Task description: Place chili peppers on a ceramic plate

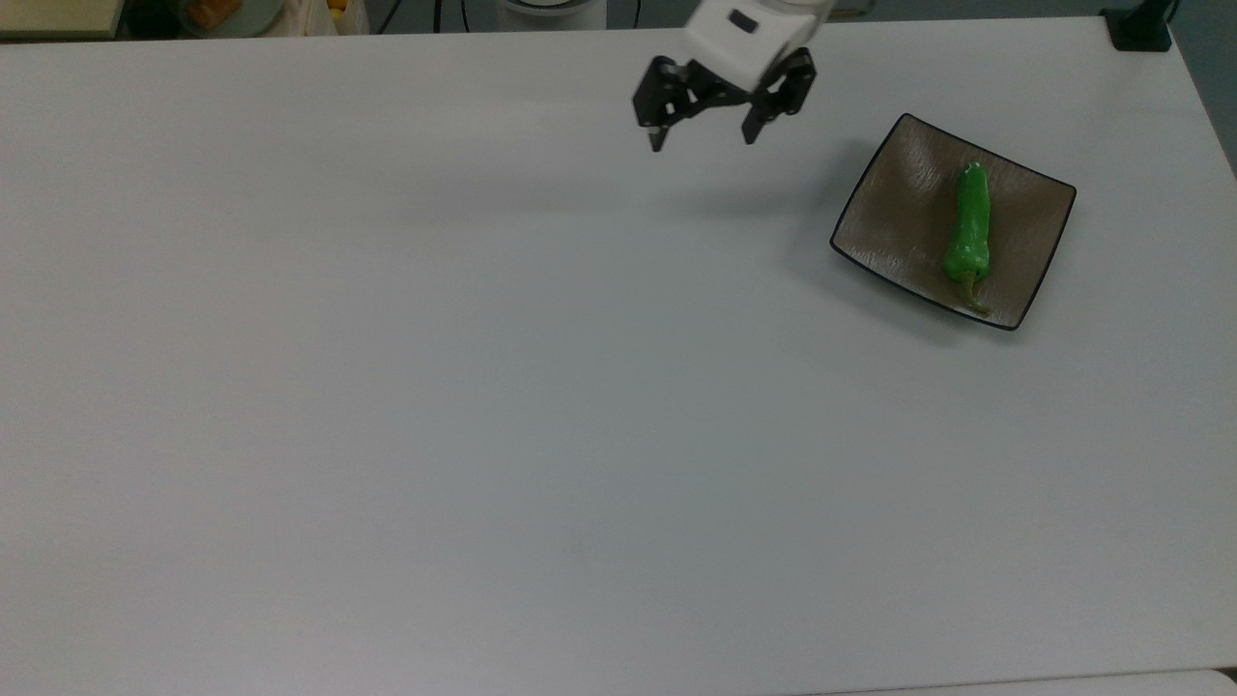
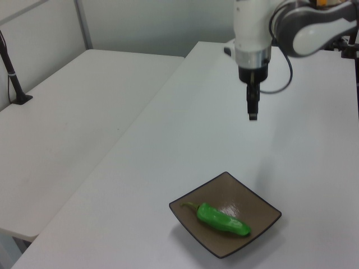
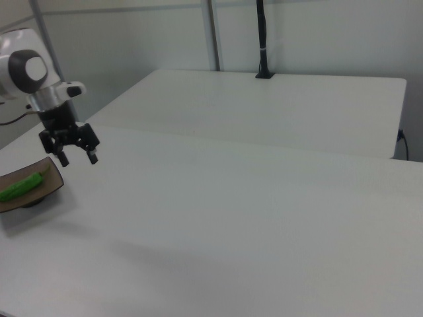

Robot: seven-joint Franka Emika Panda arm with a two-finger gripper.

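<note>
A glossy green chili pepper (image 1: 968, 228) lies on the square brownish-grey ceramic plate (image 1: 894, 217) at the top view's right, its thin stem pointing toward the table's near side. The same pepper (image 2: 222, 220) rests on the plate (image 2: 259, 208) in the left view, and the pepper (image 3: 22, 185) and plate (image 3: 46, 191) show at the right view's left edge. My gripper (image 1: 703, 137) hangs open and empty above the bare table, well off to the top view's left of the plate. It is also seen raised in the left view (image 2: 252, 115) and the right view (image 3: 78, 159).
The white table (image 1: 483, 387) spreads wide toward the top view's left and front. A second white table (image 2: 73, 129) stands beside it in the left view. A black post (image 3: 262, 39) rises from the far table in the right view. Cables and clutter sit beyond the back edge.
</note>
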